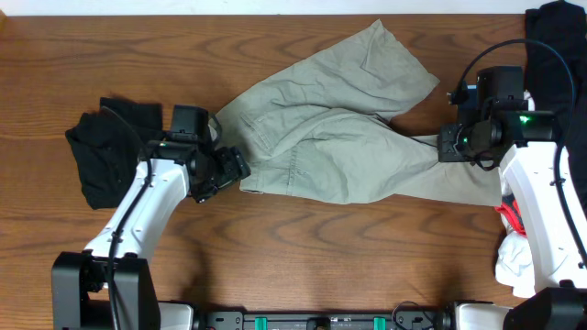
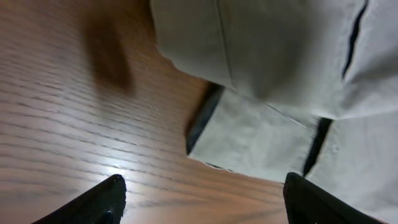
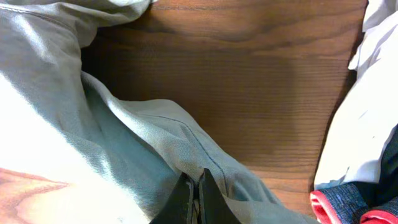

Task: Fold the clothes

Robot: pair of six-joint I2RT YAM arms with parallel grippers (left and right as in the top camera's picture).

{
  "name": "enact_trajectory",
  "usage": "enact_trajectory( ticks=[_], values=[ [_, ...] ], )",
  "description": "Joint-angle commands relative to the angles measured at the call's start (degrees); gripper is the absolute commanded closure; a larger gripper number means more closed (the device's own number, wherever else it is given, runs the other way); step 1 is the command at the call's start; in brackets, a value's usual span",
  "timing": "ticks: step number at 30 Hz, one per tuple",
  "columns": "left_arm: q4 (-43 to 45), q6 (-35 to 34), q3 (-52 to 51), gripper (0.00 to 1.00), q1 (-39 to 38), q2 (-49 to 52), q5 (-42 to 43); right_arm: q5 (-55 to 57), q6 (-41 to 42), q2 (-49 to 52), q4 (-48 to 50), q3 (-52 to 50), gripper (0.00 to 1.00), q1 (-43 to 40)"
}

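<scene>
Nearest, at the overhead view's lower right, a crumpled white cloth (image 1: 510,264) and a red-edged cloth (image 1: 507,216) lie on the wood-grain surface (image 1: 303,266). Mid-frame sprawls the wrinkled khaki garment (image 1: 330,137) — the left hand (image 1: 234,170) spread wide and empty beside its waistband, the right hand (image 1: 447,145) closed tight at one leg; whether it pinches fabric, I cannot tell. Farther off, a soft black heap (image 1: 105,156) sits left and a black garment (image 1: 555,37) upper right.

Wrinkled khaki-green fabric garment (image 1: 339,137) spans the brown wooden table's (image 1: 303,266) middle. Crumpled black cloth (image 1: 105,156) lies left of it; white and red-grey clothes (image 1: 514,263) near right; another black garment (image 1: 555,46) far right.
</scene>
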Motion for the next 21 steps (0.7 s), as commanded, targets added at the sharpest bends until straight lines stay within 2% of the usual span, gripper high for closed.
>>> enact_trajectory(
  ticks=[1, 14, 21],
  values=[
    [0.22, 1.51, 0.17, 0.19, -1.18, 1.09, -3.96, 0.98, 1.01, 0.2, 0.22, -0.28, 0.99, 0.04],
    [5.99, 7.04, 0.04, 0.19, -4.7, 7.98, 1.92, 0.59, 1.01, 0.2, 0.17, -0.26, 0.99, 0.04],
    [7.32, 9.55, 0.04, 0.2, -4.66, 8.5, 4.26, 0.57, 1.01, 0.2, 0.0, -0.28, 0.99, 0.04]
  ],
)
